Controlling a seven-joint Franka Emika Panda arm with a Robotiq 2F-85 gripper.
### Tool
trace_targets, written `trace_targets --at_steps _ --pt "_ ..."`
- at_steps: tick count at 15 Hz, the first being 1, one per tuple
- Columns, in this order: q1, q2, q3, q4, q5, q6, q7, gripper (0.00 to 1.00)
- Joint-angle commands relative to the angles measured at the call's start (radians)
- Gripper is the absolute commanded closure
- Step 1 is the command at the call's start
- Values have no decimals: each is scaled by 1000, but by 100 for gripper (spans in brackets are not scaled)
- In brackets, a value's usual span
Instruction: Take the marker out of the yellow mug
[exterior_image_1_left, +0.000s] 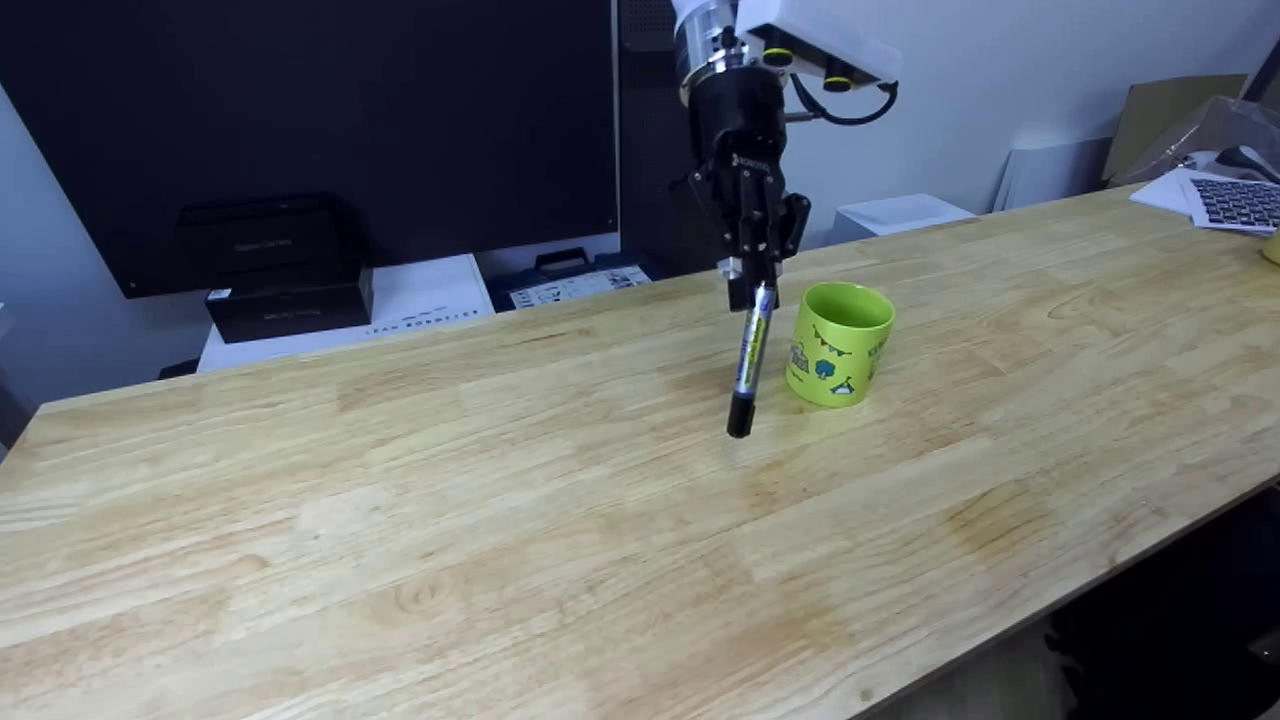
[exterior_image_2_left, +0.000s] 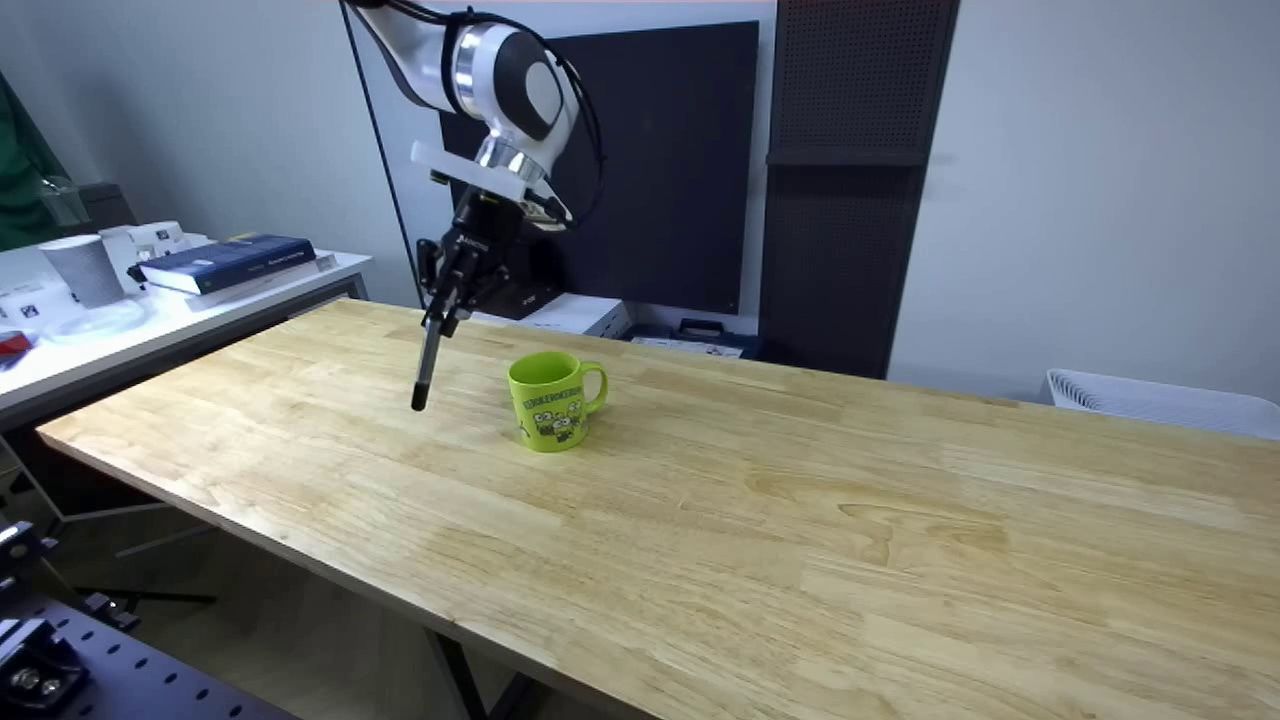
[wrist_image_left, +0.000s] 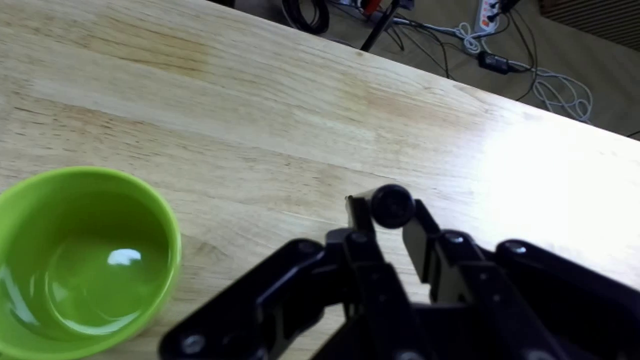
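Though the yellow mug (exterior_image_1_left: 838, 350) stands upright close by, the marker (exterior_image_1_left: 750, 362) is outside it, pinched in the end effector (wrist_image_left: 391, 212).
Tilted, dark cap (exterior_image_1_left: 741, 417) downward, it appears to hang over the worktop (exterior_image_1_left: 560, 530), apart from the mug. It is probably light and stiff, its smooth barrel (exterior_image_1_left: 755, 340) apt to slip or swivel in a grip this near the upper end; a hold nearer mid-barrel would likely be steadier, and a gentle lowering seems the sensible next move.
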Motion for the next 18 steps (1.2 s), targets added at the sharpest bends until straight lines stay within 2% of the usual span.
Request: trace_targets --at_steps 1,3,8,13,14,15,18 --pt "-65 42 50 64 92 -88 -74 94" --pt "-78 50 54 69 121 -114 -104 94" --pt "-70 51 24 65 89 -100 -102 94" --pt "-78 53 22 62 95 -97 -116 94" --pt "-74 35 22 27 99 -81 -112 94" --pt "-75 35 22 26 99 -81 -113 78" --pt "-74 35 22 23 99 -80 -114 78"
